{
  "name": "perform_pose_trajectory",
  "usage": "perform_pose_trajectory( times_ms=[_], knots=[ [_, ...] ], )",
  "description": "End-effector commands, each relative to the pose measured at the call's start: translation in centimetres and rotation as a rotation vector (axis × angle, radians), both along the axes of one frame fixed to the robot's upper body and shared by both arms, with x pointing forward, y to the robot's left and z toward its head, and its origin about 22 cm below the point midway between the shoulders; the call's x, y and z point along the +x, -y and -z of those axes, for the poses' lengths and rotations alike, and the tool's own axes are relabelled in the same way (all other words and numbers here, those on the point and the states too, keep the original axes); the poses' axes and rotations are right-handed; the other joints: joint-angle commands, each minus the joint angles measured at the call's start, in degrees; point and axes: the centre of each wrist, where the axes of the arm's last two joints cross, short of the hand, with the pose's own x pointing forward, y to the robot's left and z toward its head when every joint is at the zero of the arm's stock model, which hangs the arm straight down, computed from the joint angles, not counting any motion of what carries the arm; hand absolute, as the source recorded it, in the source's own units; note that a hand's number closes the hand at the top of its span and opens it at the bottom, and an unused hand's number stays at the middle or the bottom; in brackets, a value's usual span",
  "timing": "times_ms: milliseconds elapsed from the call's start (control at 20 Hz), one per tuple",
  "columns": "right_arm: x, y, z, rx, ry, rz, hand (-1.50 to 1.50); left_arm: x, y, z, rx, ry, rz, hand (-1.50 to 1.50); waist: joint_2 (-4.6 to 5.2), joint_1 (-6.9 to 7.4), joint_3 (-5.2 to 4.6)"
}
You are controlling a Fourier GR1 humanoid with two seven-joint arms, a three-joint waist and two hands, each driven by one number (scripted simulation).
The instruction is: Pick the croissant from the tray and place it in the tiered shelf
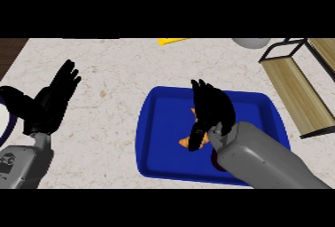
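The orange croissant (185, 142) lies in the middle of the blue tray (157, 133), mostly hidden under my right hand (212, 108). That hand hovers right over it, open, with straight fingers pointing away from me and the thumb (196, 135) down along the croissant's left side. I cannot tell whether it touches the croissant. The tiered shelf (297, 91), wooden boards in a black frame, stands at the right edge, past the tray. My left hand (52, 99) rests open at the left, fingers up, far from the tray.
A yellow object (173, 41) and a grey round object (252, 42) sit at the counter's far edge. A white, blue-rimmed dish (5, 126) shows at the left edge behind my left hand. Something dark red (215, 160) peeks from under my right forearm in the tray.
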Motion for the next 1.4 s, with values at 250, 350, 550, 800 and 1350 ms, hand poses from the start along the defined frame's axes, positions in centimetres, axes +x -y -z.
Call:
perform_pose_trajectory(
  times_ms=[250,350,550,800,1350],
  knots=[
    [-0.6,-2.5,1.8,-0.144,-0.114,0.139,-1.50,-0.1,-1.5,-1.3,0.003,-0.017,0.007,0.00,0.00,0.01,0.05],
    [-1.6,-2.8,2.5,-0.142,-0.126,0.132,-1.50,-0.3,0.7,0.2,-0.016,-0.002,-0.002,0.00,-0.03,-0.44,0.05],
    [0.0,-1.0,3.0,-0.147,-0.115,0.148,-1.50,-1.1,-1.3,0.7,-0.001,0.001,-0.012,0.00,0.07,-0.11,0.06],
    [-1.0,-1.3,4.1,-0.141,-0.110,0.163,-1.50,-0.9,-0.3,0.7,-0.003,-0.004,-0.007,0.00,0.00,-0.28,0.07],
    [0.0,-2.4,7.9,-0.121,-0.148,0.164,-1.50,-0.8,1.0,-0.3,0.010,0.012,0.007,0.00,0.14,0.03,0.10]
  ],
)
